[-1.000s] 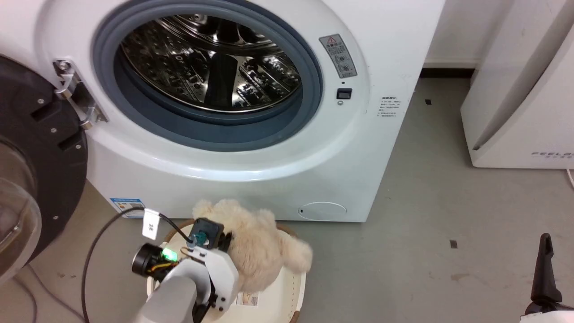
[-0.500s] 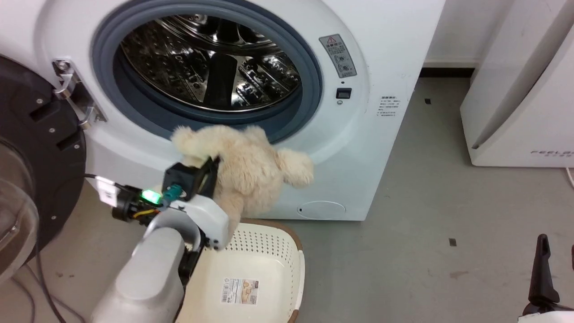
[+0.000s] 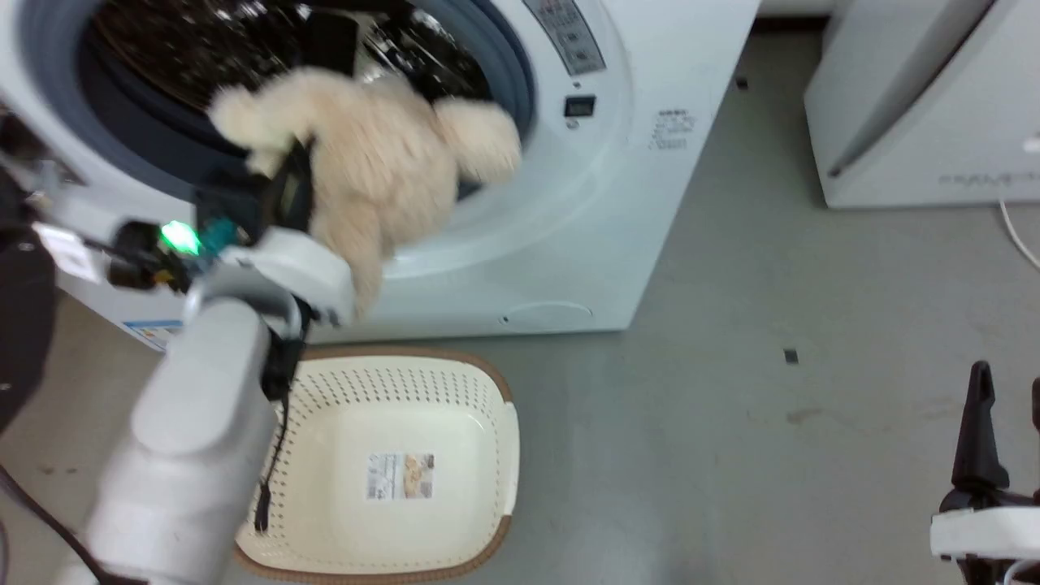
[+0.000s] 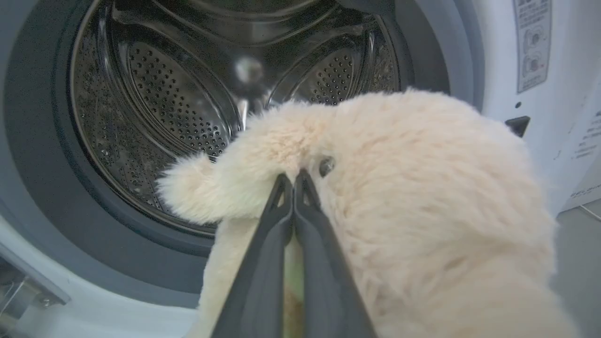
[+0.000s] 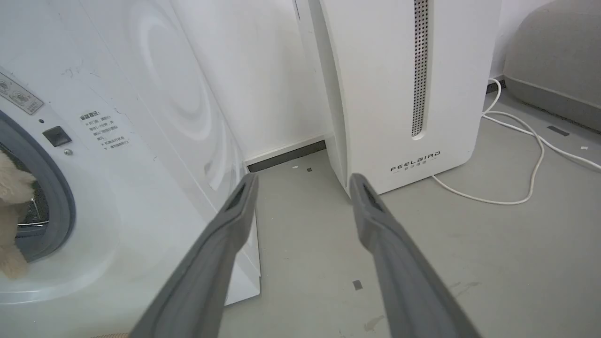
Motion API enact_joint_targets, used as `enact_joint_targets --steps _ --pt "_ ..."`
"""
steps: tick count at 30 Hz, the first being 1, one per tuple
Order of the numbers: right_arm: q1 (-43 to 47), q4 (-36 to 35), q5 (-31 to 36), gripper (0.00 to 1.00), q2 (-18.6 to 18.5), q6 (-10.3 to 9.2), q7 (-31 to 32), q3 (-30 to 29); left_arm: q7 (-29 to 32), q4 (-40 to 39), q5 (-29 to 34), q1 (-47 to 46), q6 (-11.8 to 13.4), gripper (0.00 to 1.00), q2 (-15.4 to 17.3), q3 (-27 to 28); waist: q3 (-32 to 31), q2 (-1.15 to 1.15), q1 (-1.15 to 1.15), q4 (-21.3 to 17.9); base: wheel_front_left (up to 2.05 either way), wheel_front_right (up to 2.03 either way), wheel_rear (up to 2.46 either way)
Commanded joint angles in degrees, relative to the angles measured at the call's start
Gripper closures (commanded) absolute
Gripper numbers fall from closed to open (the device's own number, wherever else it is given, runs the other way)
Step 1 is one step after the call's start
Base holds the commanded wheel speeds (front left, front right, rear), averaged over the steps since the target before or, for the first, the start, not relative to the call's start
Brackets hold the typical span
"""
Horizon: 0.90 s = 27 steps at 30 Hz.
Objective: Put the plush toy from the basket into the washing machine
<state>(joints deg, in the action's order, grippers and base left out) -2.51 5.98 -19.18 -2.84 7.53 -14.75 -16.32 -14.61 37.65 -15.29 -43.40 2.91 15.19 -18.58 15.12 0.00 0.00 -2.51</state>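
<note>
- Presently, the fluffy beige plush toy (image 3: 382, 175) is clamped by the left gripper (image 4: 294, 180) at the grey-gasketed porthole (image 4: 33, 188) of the white washing machine (image 3: 585, 236).
- The cream perforated plastic basket (image 3: 510, 443) is set below.
- The right gripper (image 5: 303, 183) is held spread, empty.

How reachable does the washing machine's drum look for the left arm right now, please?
Probably yes. The left pincer, shut on the plush toy, points toward the open drum, and nothing stands between them. The toy's bulk might brush the grey gasket on the way in.
</note>
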Motion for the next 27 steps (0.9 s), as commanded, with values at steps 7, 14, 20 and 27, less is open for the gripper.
enact_joint_targets --steps 7,14,20,27 --pt "-4.78 -0.11 -1.45 0.0 -0.04 -0.04 -0.25 0.97 -0.39 2.44 0.57 -10.13 0.44 1.0 3.65 3.86 9.59 0.0 0.0 -6.38 0.0 0.0 0.0" --pt "-8.03 0.36 -3.52 0.0 -0.04 -0.04 -0.25 2.1 -0.39 4.95 1.3 -17.88 1.39 1.0 6.41 6.03 15.97 0.0 0.0 -10.6 0.0 0.0 0.0" --pt "-9.89 0.66 -5.2 0.0 -0.04 -0.04 -0.25 3.0 -0.39 6.0 1.31 -22.13 1.83 1.0 8.56 7.7 19.56 0.0 0.0 -13.22 0.0 0.0 0.0" --pt "-10.99 0.56 -6.63 0.0 -0.04 -0.04 -0.25 4.07 -0.39 6.13 1.92 -26.63 2.65 1.0 11.16 9.27 23.08 0.0 0.0 -15.49 0.0 0.0 0.0"
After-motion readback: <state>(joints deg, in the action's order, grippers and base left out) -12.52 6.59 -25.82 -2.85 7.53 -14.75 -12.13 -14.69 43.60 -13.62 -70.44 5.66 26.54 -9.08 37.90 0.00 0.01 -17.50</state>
